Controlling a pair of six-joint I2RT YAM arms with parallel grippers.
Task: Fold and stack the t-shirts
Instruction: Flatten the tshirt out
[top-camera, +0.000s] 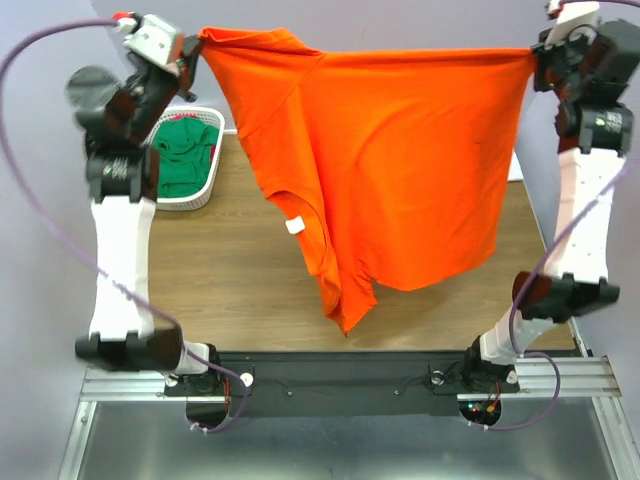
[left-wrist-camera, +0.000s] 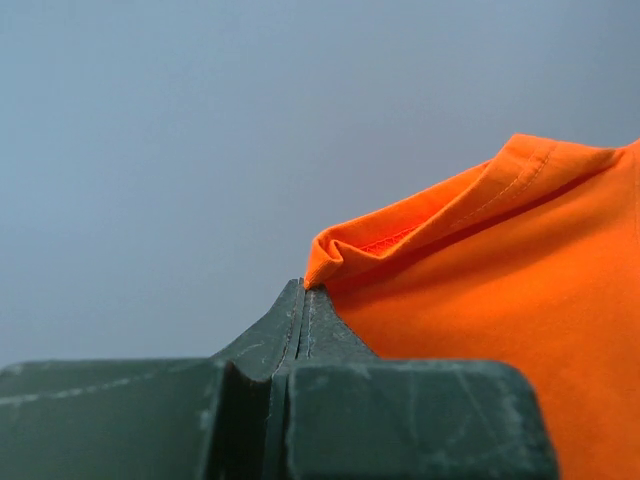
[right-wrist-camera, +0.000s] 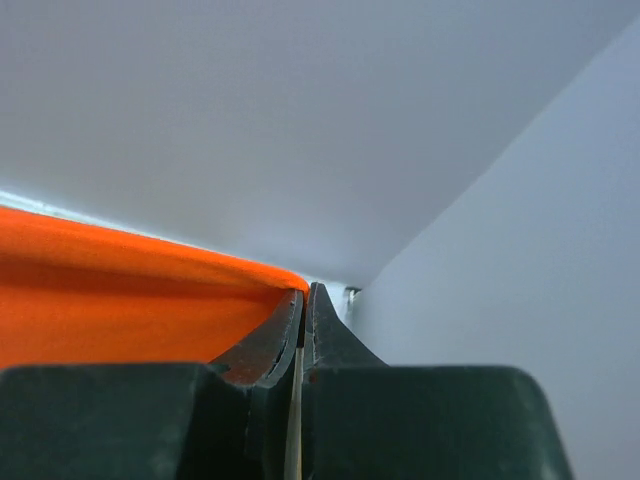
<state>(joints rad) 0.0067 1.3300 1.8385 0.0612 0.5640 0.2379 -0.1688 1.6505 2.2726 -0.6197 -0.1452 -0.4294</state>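
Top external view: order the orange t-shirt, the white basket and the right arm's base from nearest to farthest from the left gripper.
1. Orange t-shirt: its corner is pinched in the left gripper, upper left.
2. White basket: below that gripper in the view, table's left side.
3. Right arm's base: near edge, bottom right.

The bright orange-red cloth t-shirt hangs between left gripper and right gripper over the brown wooden table; a white plastic mesh basket sits far left.

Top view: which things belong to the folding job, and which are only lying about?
Job: orange-red t-shirt, held up by left gripper and right gripper; dark green t-shirt.
Lying about: white mesh basket, holding the green one; table.
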